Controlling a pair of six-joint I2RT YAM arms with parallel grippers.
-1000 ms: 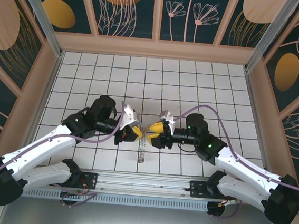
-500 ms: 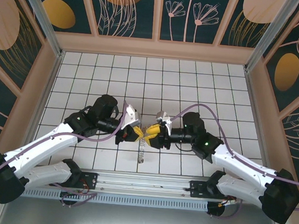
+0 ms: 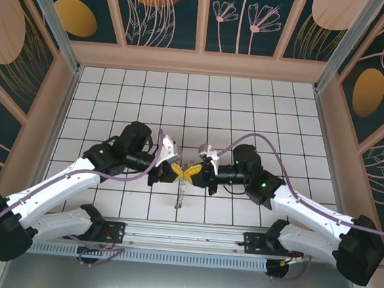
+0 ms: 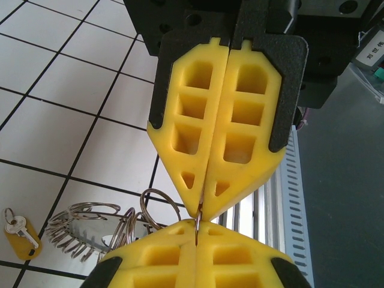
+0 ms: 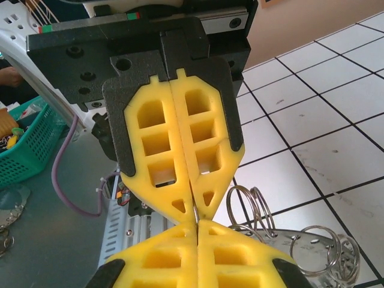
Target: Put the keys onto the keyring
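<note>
As left fingers (image 4: 162, 264) and right fingers (image 4: 240, 120) pinch one thin wire (image 4: 197, 221) tip-to-tip, keyring (image 4: 72, 219) below; key (image 4: 17, 230) apart

Right end effector (image 3: 192, 173) has advanced left and closed its jaws, now standing tip to tip with the left end effector (image 3: 184, 173), a thin metal piece (image 4: 197, 221) pinched between them.

Two white arms stretch over the white tiled table (image 3: 250, 102) and meet in the middle. The left gripper (image 3: 181, 173) and the right gripper (image 3: 194, 173) are both closed. Their yellow tips touch, nose to nose. A thin grey thing (image 3: 181, 197) lies just below them.
</note>
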